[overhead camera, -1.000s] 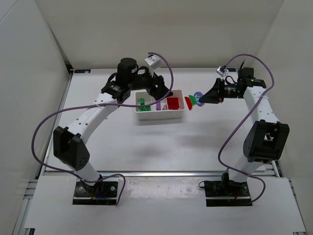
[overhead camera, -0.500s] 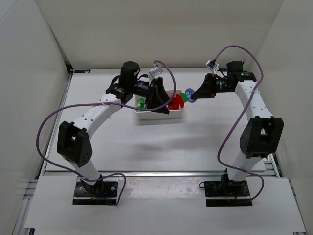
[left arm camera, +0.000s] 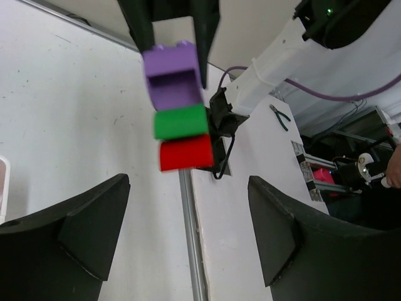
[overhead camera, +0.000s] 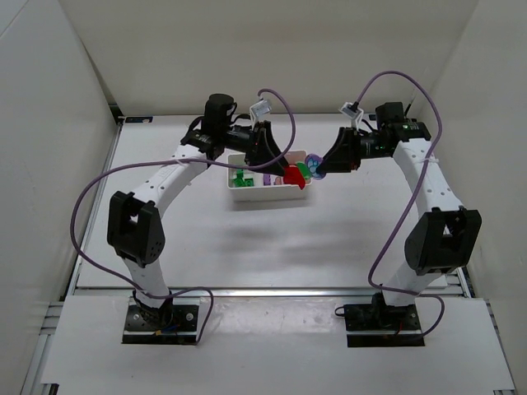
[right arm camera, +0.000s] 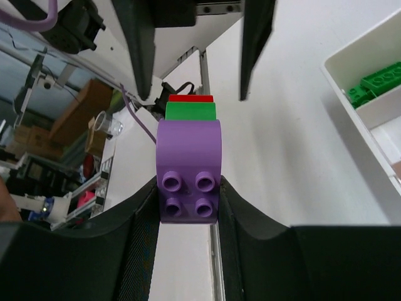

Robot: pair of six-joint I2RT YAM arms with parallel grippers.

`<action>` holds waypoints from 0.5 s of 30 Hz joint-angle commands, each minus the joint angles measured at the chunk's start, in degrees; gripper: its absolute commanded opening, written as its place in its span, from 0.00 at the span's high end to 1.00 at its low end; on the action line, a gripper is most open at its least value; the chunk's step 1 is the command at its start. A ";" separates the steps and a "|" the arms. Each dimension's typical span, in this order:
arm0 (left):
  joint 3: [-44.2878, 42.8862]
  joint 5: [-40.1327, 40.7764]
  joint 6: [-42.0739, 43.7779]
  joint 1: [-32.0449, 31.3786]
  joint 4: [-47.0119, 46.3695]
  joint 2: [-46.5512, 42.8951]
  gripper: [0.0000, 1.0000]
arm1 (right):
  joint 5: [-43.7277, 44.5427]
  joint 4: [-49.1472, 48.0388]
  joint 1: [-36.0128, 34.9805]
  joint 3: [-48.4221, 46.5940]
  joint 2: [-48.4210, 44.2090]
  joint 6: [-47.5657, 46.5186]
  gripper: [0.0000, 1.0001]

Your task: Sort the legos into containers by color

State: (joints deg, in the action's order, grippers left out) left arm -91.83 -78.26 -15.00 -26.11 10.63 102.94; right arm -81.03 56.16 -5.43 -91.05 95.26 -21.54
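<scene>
A purple-green-red stack (right arm camera: 188, 157) is clamped at its purple end by the right gripper (right arm camera: 188, 193), apparently over the tray (overhead camera: 255, 195). The left gripper (left arm camera: 188, 213) is spread wide, facing it. Being light, rigid and slick, the red end is best pinched across its flat sides.

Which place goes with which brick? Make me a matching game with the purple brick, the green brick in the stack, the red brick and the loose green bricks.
Things
1. purple brick
2. stacked green brick
3. red brick
4. loose green bricks

Places
A. middle of the stack
B. in the white tray
C. pinched in the right jaws
D. free end of the stack, farthest from the right jaws

Pairs: 1-C, 2-A, 3-D, 4-B
</scene>
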 commanded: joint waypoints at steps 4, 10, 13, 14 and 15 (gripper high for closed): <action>-5.02 3.02 3.75 -1.75 7.21 0.95 0.16 | 1.41 0.79 -2.74 -2.55 -2.45 -2.72 1.00; -5.11 3.90 4.98 -2.19 8.79 1.04 0.19 | 1.32 -0.17 -2.74 -3.70 -1.57 -1.84 1.00; -5.20 3.99 5.42 -2.54 9.31 1.30 0.24 | 1.23 -1.14 -2.83 -3.88 -1.31 -0.79 1.00; -5.29 3.99 5.86 -2.63 9.58 1.30 0.25 | 1.32 -1.58 -2.83 -3.88 -1.22 -0.52 1.00; -5.29 3.90 5.95 -2.72 9.67 1.48 0.28 | 1.23 -1.76 -2.83 -3.88 -1.05 -0.17 1.00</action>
State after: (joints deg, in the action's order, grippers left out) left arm -94.78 -74.08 -10.79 -28.38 18.92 104.71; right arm -78.96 56.34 -8.27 -92.49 94.13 -22.44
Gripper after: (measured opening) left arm 0.740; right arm 0.415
